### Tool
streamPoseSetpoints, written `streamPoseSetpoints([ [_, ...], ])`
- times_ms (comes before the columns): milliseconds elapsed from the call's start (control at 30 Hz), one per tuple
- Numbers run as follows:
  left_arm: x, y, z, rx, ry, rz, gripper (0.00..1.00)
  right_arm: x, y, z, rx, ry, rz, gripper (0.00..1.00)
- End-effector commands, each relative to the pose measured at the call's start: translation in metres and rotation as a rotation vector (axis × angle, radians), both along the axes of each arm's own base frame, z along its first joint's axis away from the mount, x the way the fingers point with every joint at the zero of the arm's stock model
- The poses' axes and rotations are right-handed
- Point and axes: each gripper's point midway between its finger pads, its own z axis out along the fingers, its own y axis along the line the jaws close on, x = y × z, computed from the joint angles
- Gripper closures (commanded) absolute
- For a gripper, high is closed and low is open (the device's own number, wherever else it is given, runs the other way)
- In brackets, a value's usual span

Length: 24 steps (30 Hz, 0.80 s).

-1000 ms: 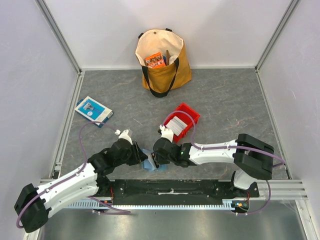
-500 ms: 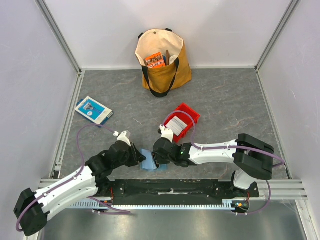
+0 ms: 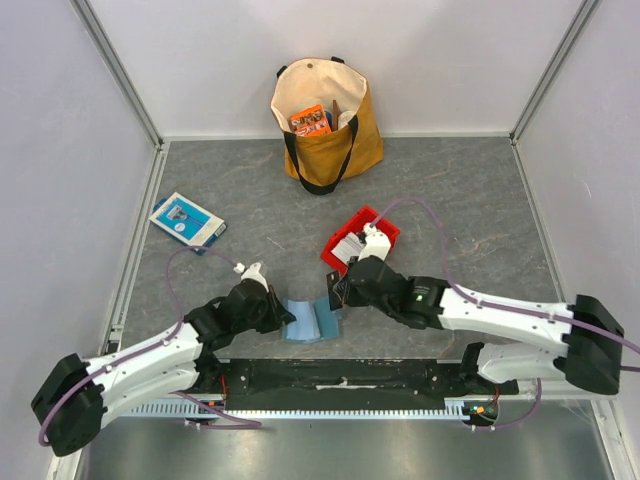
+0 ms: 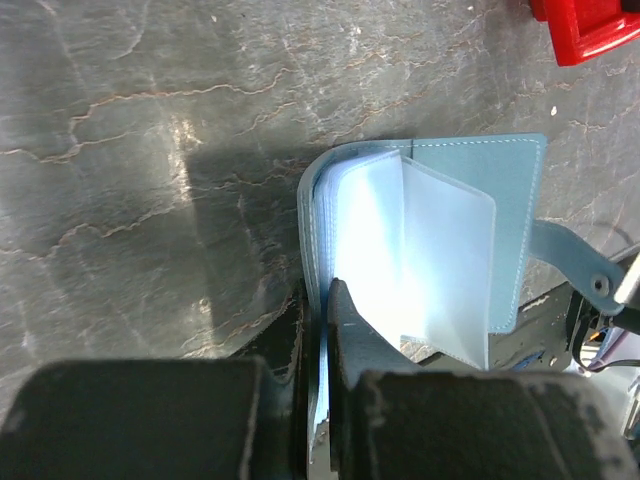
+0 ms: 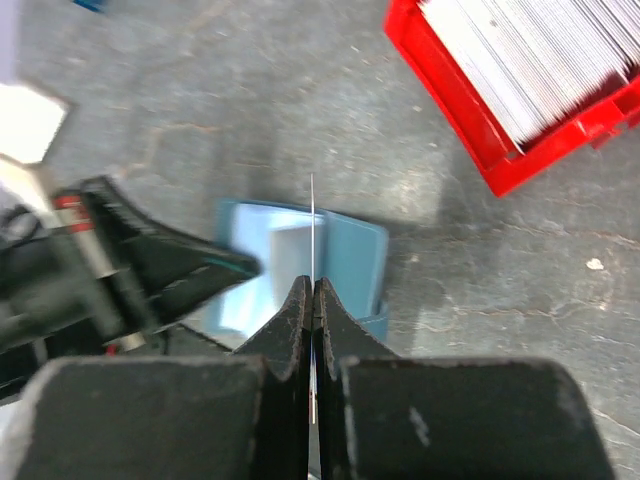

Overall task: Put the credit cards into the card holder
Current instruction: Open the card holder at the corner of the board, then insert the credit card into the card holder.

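Teal and open, the card holder (image 3: 312,322) lay flat on the table (image 3: 460,200) at 6 o'clock. The left gripper (image 4: 320,300) was shut tight on its 9 o'clock edge, holding it down. The right gripper (image 5: 313,292) pinched one thin card (image 5: 312,215) edge-on, pointing at the card holder. More cards (image 3: 352,245) sat in the red bin (image 5: 465,115) at 1 o'clock. The step looked like sliding that card in. Next, its edge had to line up with a clear pocket's mouth.

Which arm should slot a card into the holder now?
Right. The right gripper pinches a card edge-on close by the open card holder; the left gripper is clamped on the holder's cover, steadying it.
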Motion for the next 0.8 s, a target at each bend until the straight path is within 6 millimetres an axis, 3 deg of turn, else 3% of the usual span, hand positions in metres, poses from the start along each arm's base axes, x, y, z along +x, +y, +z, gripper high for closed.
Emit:
streamPoseSetpoints([
  [0, 0.003, -0.01, -0.003, -0.028, 0.006, -0.011, 0.97, -0.004, 0.005, 0.02, 0.072, -0.036, 0.035, 1.0],
  [200, 0.009, -0.018, 0.0, -0.03, 0.008, -0.016, 0.97, -0.017, 0.034, 0.015, 0.142, 0.01, 0.139, 1.0],
  [400, 0.009, -0.024, 0.009, -0.057, 0.001, -0.034, 0.97, -0.025, 0.051, 0.005, 0.089, 0.016, 0.193, 1.0],
  [533, 0.009, -0.026, 0.012, -0.064, 0.004, -0.039, 0.97, -0.031, 0.063, 0.008, 0.094, 0.0, 0.231, 1.0],
  [633, 0.009, -0.026, 0.014, -0.069, -0.001, -0.039, 0.97, -0.029, 0.062, -0.006, 0.023, 0.015, 0.22, 1.0],
  [767, 0.009, -0.023, 0.014, -0.063, -0.006, -0.036, 0.97, -0.025, 0.042, -0.037, -0.104, 0.049, 0.15, 1.0],
])
